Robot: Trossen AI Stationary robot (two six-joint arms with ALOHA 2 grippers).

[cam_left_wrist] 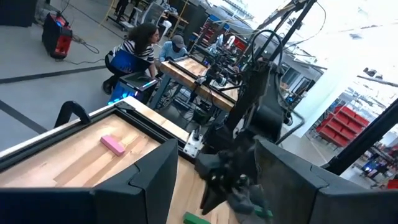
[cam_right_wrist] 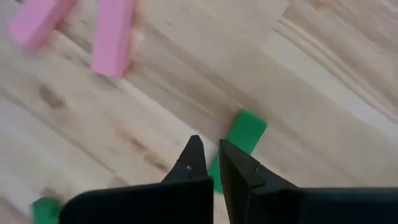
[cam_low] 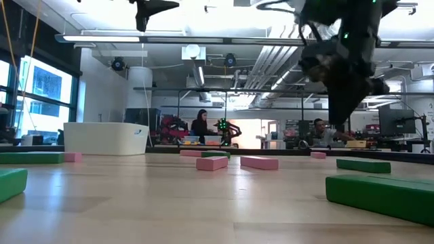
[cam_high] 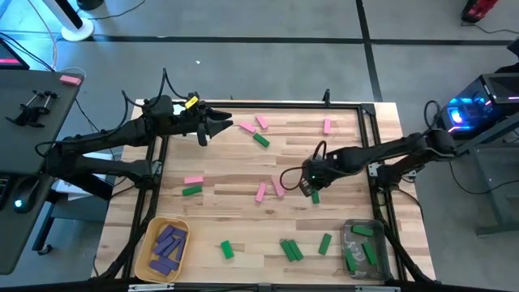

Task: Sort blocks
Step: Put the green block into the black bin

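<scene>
Right arm moving over a green block, sorting half done

The right gripper (cam_high: 309,186) is mid-table with its fingers pinched together and nothing in them, tips just above a green block (cam_right_wrist: 239,138) on the wooden table (cam_high: 227,212), two pink blocks (cam_right_wrist: 112,37) lying nearby. The left gripper (cam_high: 219,123) hangs over the far left edge, fingers spread apart and empty. Purple blocks (cam_high: 168,245) are piled in the yellow bin (cam_high: 148,235), a few green ones (cam_high: 361,246) in the clear bin (cam_high: 349,227), and the rest of the pink and green blocks are scattered loose on the wood.
</scene>
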